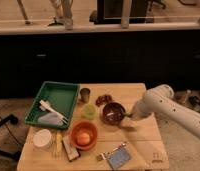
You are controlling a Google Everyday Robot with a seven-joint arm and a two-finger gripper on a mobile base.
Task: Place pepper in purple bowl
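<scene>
The purple bowl [113, 113] stands in the middle of the wooden table [143, 137]. My white arm reaches in from the right. My gripper [128, 116] is at the bowl's right rim, about a hand's width above the table. A short green piece of the pepper [126, 115] shows at the gripper's tip, held over the bowl's edge. The rest of the pepper is hidden by the gripper.
A green tray [63, 93] with white utensils is at the left. A light-green cup [88, 111], a metal cup [85, 94] and a reddish snack [104, 99] stand near the bowl. An orange bowl [84, 135], a white round container [42, 138] and a blue packet [118, 156] are in front.
</scene>
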